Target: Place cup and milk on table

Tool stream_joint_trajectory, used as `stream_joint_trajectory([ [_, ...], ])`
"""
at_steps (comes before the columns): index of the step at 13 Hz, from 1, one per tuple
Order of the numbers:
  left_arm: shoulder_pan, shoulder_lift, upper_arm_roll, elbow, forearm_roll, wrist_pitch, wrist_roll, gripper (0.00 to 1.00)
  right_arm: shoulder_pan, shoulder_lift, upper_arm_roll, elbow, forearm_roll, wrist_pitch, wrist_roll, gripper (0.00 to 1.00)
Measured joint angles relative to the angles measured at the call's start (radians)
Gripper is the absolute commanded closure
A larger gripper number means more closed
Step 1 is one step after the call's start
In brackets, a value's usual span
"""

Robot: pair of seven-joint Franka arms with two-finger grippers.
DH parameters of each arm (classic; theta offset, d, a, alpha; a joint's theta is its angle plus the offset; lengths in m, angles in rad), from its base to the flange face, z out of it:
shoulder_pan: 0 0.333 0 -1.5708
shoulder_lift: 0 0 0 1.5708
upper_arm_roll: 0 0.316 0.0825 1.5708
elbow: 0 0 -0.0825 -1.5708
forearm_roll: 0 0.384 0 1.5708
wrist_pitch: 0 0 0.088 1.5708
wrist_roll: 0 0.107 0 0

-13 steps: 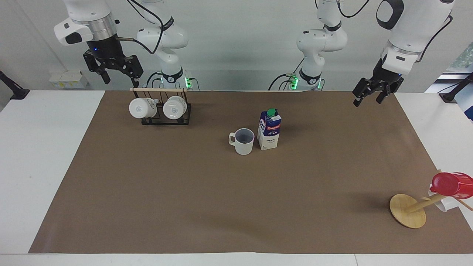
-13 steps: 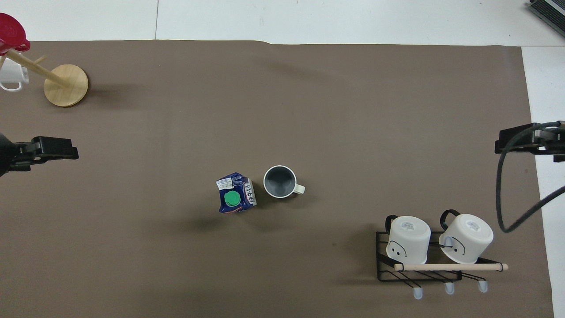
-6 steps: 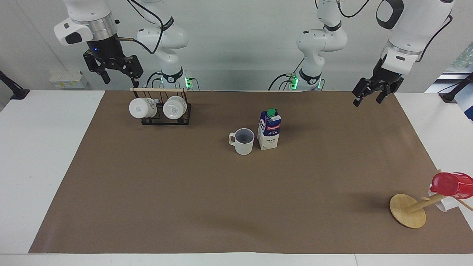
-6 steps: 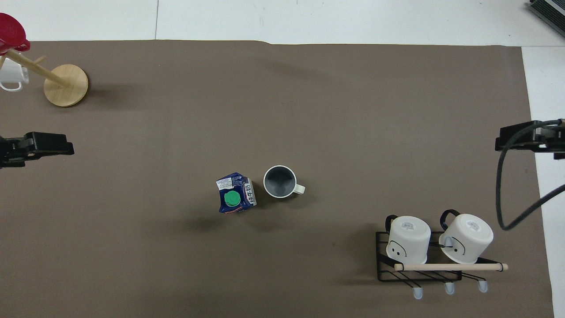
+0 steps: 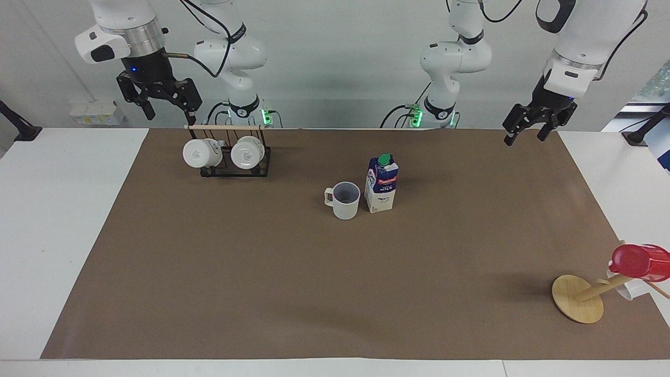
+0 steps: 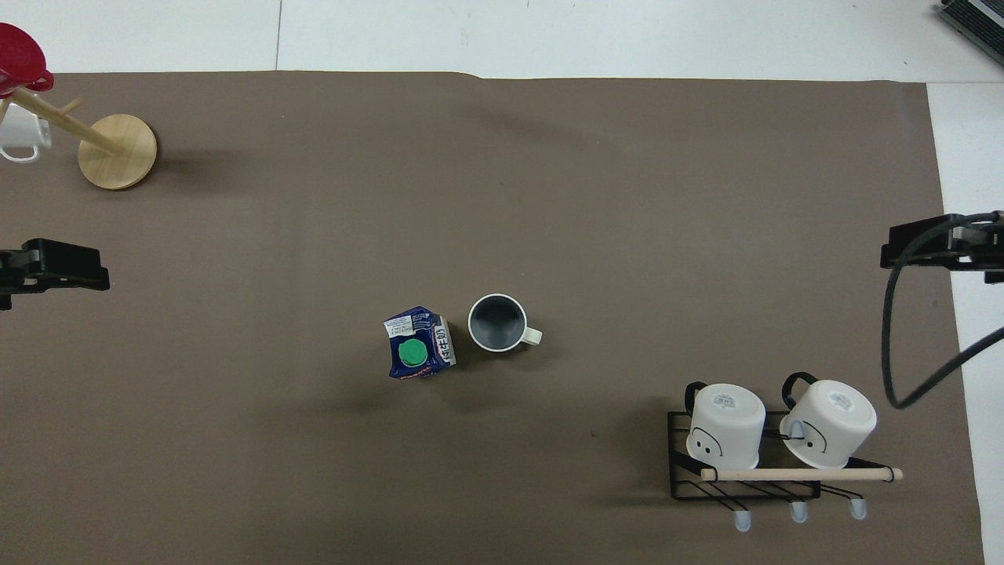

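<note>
The cup [image 5: 345, 200] and the milk [image 5: 381, 184] are standing upright just beside each other on the brown mat [image 5: 261, 272] near the middle of the surface [image 5: 57, 220], the milk toward the left arm's end and the cup's handle pointing toward the right arm's end. The cup is showing a grey-blue inside with nothing visible in it; the milk is carrying its green cap [image 6: 412, 353] screwed on. A black wire rack [image 5: 234, 165] with a wooden rail is sitting nearer to the robots toward the right arm's end, holding two white mugs [image 6: 725, 424] tipped on their sides with printed bottoms showing. A wooden mug tree [image 5: 578, 298] is standing farther from the robots at the left arm's end, leaning out of the overhead view so that its red cup [image 5: 639, 261] and a white cup under it are being cut off at the edge. Nothing is standing between the cup, the milk and either arm. The right pincer [image 5: 159, 104] is hanging in the air over the rack's end of the mat, fingers apart and gripping nothing. The left pincer [image 5: 528, 128] is hanging over the middle of the mat's edge at its own end, fingers likewise apart and empty; in the overhead view only its tip is showing at the frame edge.
</note>
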Motion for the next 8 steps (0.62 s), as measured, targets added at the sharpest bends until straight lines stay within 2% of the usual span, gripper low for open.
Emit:
stream_joint_trajectory([
  [8, 0.0, 0.023, -0.005, 0.028, 0.001, 0.015, 0.08, 0.0, 0.0, 0.0, 0.0, 0.0, 0.0, 0.0, 0.0, 0.0],
])
